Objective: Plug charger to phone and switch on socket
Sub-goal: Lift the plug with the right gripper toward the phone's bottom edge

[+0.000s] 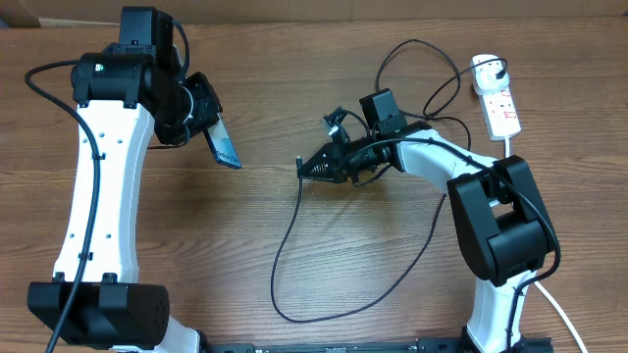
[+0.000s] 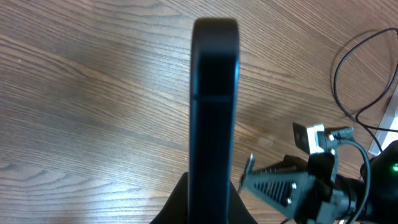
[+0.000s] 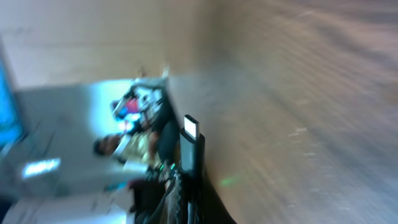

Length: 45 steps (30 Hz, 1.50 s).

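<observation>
**Phone and charger held, facing, apart**

The phone [image 1: 225, 145] hangs tilted above the table [image 1: 373, 294], clamped in the closed left gripper [image 1: 208, 124]. Opposite, the right gripper [image 1: 306, 169] pinches the charger [image 1: 297, 191], seemingly at its blurred connector tip [image 3: 191, 129]. The socket [image 1: 500, 103] lies well apart.

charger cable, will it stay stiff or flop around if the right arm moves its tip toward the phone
Probably floppy: the charger cable lies in loose loops on the table. Thin, so likely light; it should trail behind the right gripper shut on its tip. The slack might snag on that arm.
</observation>
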Tool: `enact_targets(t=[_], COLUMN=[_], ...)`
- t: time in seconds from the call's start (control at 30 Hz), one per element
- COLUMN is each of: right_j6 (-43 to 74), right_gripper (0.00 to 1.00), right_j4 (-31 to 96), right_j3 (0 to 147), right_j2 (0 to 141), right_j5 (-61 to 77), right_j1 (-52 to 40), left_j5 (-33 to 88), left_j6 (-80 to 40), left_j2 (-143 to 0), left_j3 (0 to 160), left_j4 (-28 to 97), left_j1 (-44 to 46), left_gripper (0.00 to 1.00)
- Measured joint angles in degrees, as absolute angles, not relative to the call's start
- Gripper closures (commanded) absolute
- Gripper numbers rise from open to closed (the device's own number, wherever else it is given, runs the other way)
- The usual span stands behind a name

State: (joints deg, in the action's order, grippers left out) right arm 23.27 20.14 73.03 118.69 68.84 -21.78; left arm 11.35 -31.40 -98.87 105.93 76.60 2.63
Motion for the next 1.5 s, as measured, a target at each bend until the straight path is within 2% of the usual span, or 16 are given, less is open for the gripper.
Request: enact_targets(t=[0.23,0.6,0.97,1.07,1.13,1.23,1.5], right_j6=[18.2,17.3,18.7,19.6,20.9,22.1,24.7], right_gripper=[0.96,0.96,0.96,0.96,0.96,0.96,0.96], right_j4=[20.1,20.2,20.5,20.4,20.3,20.5,19.8], right_j3=[73.0,73.0,73.0,73.0,73.0,73.0,73.0], right_j2=[118.7,118.7,113.4,109.9,108.6,108.6,108.6], right_j5=[79.1,86.9,88.0,88.1,88.0,88.0,87.5], right_j1=[-21.8,-21.8,-21.8,-21.8,-21.8,-21.8,-21.7], left_j5=[13.1,27.2,36.8,42.5,50.7,56.6,59.8], left_j6=[-31.4,-29.5,-28.7,-28.4,-28.3,-28.3,-28.8], left_j2=[-98.9,-98.9,-101.2,-104.1,-107.1,-109.6,-109.9], left_j3=[105.9,105.9,105.9,105.9,106.0,106.0,106.0], left_j4=[73.6,61.4,55.4,51.7,45.9,44.9,44.8], left_j1=[2.6,2.6,2.6,2.6,2.7,3.0,3.0], left_gripper=[0.95,0.96,0.95,0.96,0.96,0.96,0.96])
